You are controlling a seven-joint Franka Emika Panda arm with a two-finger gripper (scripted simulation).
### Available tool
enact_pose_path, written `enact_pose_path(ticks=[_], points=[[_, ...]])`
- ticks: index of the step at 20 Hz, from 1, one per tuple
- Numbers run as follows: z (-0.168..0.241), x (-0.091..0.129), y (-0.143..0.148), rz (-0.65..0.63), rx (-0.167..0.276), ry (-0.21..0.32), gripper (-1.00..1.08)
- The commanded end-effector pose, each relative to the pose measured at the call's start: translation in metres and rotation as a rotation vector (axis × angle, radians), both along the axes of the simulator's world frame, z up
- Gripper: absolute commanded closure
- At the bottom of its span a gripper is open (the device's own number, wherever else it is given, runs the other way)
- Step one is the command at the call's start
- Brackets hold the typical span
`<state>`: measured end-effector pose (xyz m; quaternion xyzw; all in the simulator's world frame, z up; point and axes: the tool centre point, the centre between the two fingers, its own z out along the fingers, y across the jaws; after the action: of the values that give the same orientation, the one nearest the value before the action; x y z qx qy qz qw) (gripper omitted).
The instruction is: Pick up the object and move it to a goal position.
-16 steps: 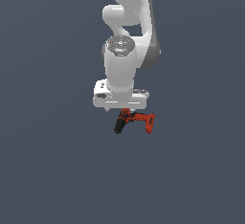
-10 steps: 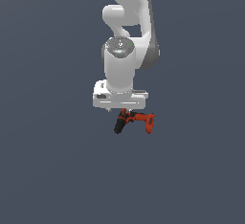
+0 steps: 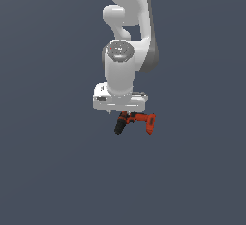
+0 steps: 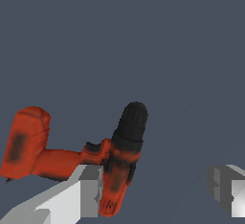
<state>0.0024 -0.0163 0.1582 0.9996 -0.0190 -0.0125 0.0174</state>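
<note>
Drill (image 3: pixel 137 121): sitting in view just below gripper (image 3: pixel 124 114) housing. Fingers (image 4: pixel 88 189): running off frame edge in wrist view.

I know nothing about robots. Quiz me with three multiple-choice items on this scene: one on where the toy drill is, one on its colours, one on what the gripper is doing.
1. Where is the drill?
A. Just under the gripper
B. Far off at the exterior view's left edge
C. On top of the arm

2. What colours is the drill?
A. Blue and white
B. Red-orange with a black chuck end
C. All green

3. How do the gripper's fingers stand?
A. Shut flat against each other
B. Apart, one beside the drill body and the other clear of it
C. Out of sight in both views

Answers:
1 A, since the exterior view shows it right below the white gripper.
2 B, since the wrist view shows an orange handle and a black tip.
3 B, since the wrist view shows a wide gap between the fingers.
</note>
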Motion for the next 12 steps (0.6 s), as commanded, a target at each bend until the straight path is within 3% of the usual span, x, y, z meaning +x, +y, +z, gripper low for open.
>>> enact_pose_path(ticks=[1,12], points=[[-0.008,0.0,0.0,-0.022,0.001,0.002,-0.6],[-0.07,0.002,0.003,-0.213,0.002,0.012,-0.6]])
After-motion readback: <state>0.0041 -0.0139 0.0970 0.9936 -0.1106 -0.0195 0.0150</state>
